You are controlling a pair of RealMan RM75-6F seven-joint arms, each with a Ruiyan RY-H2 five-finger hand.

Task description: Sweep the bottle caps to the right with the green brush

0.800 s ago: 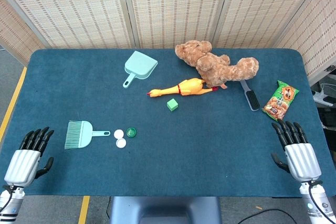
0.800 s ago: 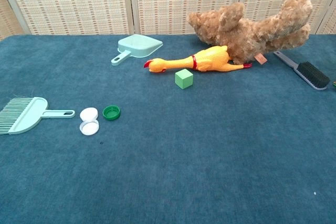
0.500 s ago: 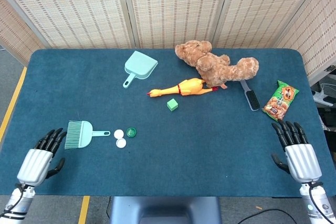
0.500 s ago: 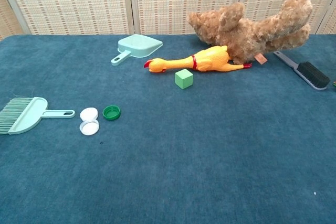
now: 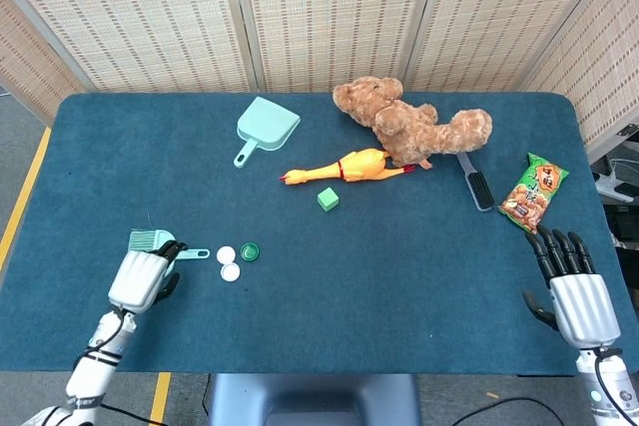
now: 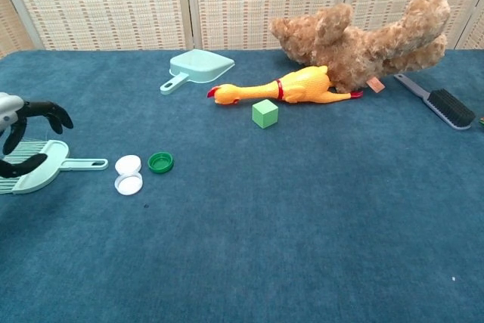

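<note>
The green brush [image 5: 151, 240] lies on the blue table at the front left, its handle [image 6: 85, 163] pointing right. Just right of the handle sit two white caps [image 5: 226, 254] [image 5: 231, 271] and a green cap [image 5: 250, 250]; the chest view shows the same white caps [image 6: 128, 164] [image 6: 128, 183] and green cap [image 6: 160, 162]. My left hand [image 5: 141, 276] hovers over the brush head [image 6: 36, 173], fingers [image 6: 47, 112] curved and apart, holding nothing. My right hand [image 5: 573, 286] stays open at the front right edge, far from the caps.
A mint dustpan [image 5: 268, 127], a teddy bear [image 5: 409, 125], a rubber chicken [image 5: 349, 167] and a green cube [image 5: 327, 199] lie at the back middle. A black brush [image 5: 477, 185] and a snack bag [image 5: 533, 190] lie at the right.
My left hand has moved right and forward from the table's front left corner to above the brush head. The right hand stayed in place. Brush and caps have not moved.
</note>
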